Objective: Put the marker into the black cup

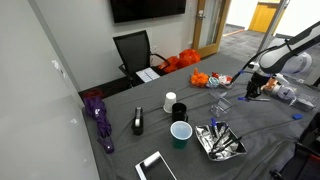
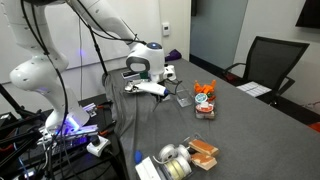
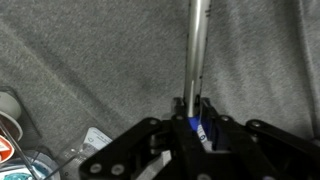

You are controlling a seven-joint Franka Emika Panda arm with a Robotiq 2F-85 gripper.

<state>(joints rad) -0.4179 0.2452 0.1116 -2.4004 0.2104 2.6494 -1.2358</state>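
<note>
In the wrist view my gripper (image 3: 196, 126) is shut on the marker (image 3: 198, 50), a grey barrel with a blue and white end between the fingers, held well above the grey cloth. In both exterior views the gripper (image 1: 252, 88) (image 2: 150, 88) is over the table near the robot's end. The black cup (image 1: 181, 111) stands upright mid-table, far from the gripper. It is next to a small white cup (image 1: 169, 101) and behind a wider green cup (image 1: 180, 133). No cup shows in the wrist view.
Orange packets (image 1: 206, 78) (image 2: 205, 101) and a clear box (image 1: 222, 101) lie between the gripper and the cups. A foil tray (image 1: 220, 141), a tablet (image 1: 155, 167), a black stapler-like object (image 1: 138, 122) and a purple umbrella (image 1: 98, 115) lie on the cloth. A chair (image 1: 135, 50) stands beyond.
</note>
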